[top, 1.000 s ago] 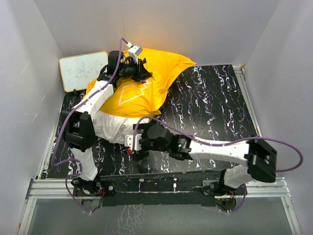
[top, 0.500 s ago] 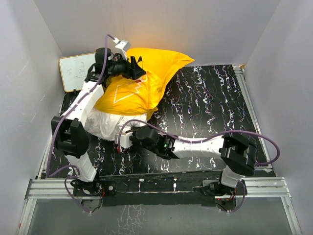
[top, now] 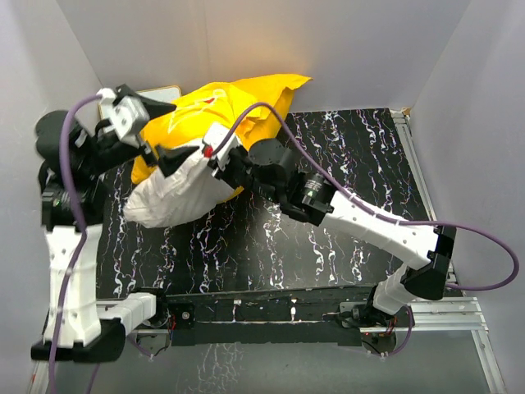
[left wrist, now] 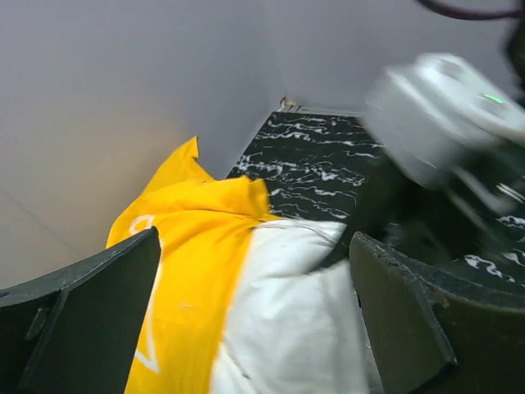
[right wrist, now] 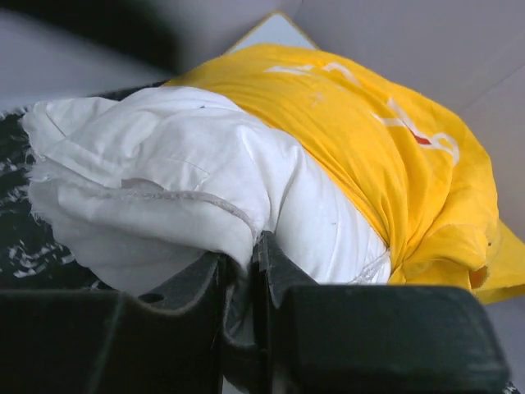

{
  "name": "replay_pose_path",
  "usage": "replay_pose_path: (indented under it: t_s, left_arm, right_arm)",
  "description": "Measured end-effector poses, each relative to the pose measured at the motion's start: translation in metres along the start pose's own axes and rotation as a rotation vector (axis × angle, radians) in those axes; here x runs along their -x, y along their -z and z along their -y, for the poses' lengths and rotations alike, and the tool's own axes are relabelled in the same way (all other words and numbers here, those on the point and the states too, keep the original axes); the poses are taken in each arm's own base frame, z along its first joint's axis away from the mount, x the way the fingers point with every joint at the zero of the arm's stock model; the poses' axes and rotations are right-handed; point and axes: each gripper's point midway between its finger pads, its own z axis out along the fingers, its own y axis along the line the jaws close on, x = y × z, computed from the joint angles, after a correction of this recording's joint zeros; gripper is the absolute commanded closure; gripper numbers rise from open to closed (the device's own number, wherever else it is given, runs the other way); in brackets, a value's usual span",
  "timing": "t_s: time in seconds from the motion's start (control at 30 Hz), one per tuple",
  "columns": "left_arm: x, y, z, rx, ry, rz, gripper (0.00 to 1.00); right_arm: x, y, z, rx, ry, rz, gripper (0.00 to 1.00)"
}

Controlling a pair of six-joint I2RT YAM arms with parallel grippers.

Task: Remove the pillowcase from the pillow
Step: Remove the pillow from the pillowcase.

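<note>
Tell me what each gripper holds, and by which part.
The right gripper pinches a fold of the pillow at its bare white end, jaws nearly closed. The left gripper is open, holding nothing.

- Left arm: white shell links, bulky black joint housings.
- Right arm: matching white links and black joints, small red light near its wrist.
- Purple cable trails along each arm.
- Left gripper: two broad, dark, flat fingers.

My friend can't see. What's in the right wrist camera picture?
The right gripper is shut on a fold of the plump white pillow. The yellow pillowcase covers only the pillow's far end, and a black marbled table shows at left.
</note>
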Motion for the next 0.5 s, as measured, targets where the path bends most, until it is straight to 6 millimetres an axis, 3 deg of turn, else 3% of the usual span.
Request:
replay_pose_path:
  t_s: [0.1,0.17,0.3,0.4,0.5]
  left_arm:
    - [0.032,0.026,0.042,-0.084,-0.077,0.04,0.03]
    - [0.038,0.037,0.06,-0.112,-0.089,0.041,0.03]
    - [0.014,0.043,0.068,-0.119,-0.037,-0.029,0.03]
    - [-0.017,0.041,0.061,-0.082,-0.008,-0.106,0.03]
    - [-0.033,0.039,0.048,-0.033,-0.027,-0.148,0.03]
  right_arm:
    - [0.04,0.004,0.013,-0.017,-0.086,0.061,0.92]
    - [0.062,0.005,0.017,-0.023,-0.14,0.097,0.92]
    - [0.089,0.006,0.02,-0.025,-0.219,0.142,0.92]
    - [0.095,0.008,0.015,-0.01,-0.255,0.15,0.92]
    - [0.094,0.008,0.009,0.006,-0.277,0.143,0.92]
